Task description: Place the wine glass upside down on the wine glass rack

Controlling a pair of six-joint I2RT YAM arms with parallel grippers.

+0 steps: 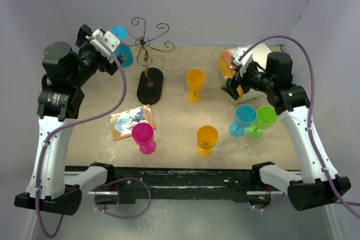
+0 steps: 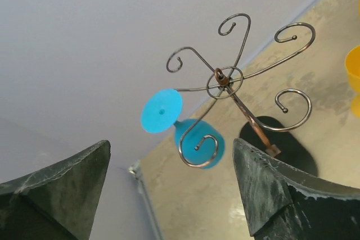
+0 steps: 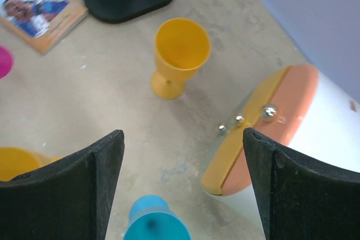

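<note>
Left tool (image 1: 110,42): jaws wide apart, nothing between them; it faces the top of the rack from just beside it.
Wine glass (image 2: 185,130): blue, hanging foot up and bowl down from a curled arm on the rack's left side, apart from both fingers.
Wine glass rack (image 1: 149,86): upright on the desk (image 1: 180,122), left of centre.
Seating: the foot appears hooked in the curl; this angle does not confirm it.
Step in hand: judged release and retreat. Back the left tool off along its own line, jaws wide, clear of foot and wire curls.
Printed card (image 1: 133,122): photo face; no writing legible.
Brands, labels: none seen.
Right tool (image 3: 183,136): jaws apart, empty, above the desk near a yellow cup (image 3: 180,49).
</note>
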